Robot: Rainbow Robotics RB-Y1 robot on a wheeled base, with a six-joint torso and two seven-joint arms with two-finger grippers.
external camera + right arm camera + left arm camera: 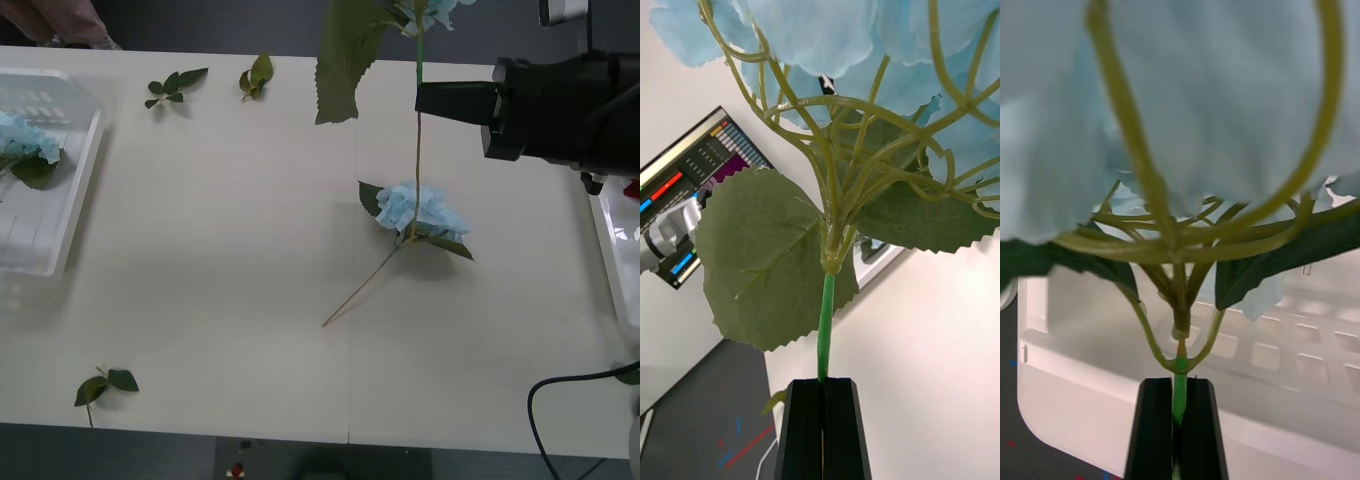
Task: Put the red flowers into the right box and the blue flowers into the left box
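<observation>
Slippage worries me: right gripper (425, 98) pinches a blue hydrangea stem (418, 150) high above the table's far right; left gripper (1178, 427) clamps another over the left box (1112, 405).

Loose leaf sprigs (172, 86) — pale table (230, 260)
</observation>
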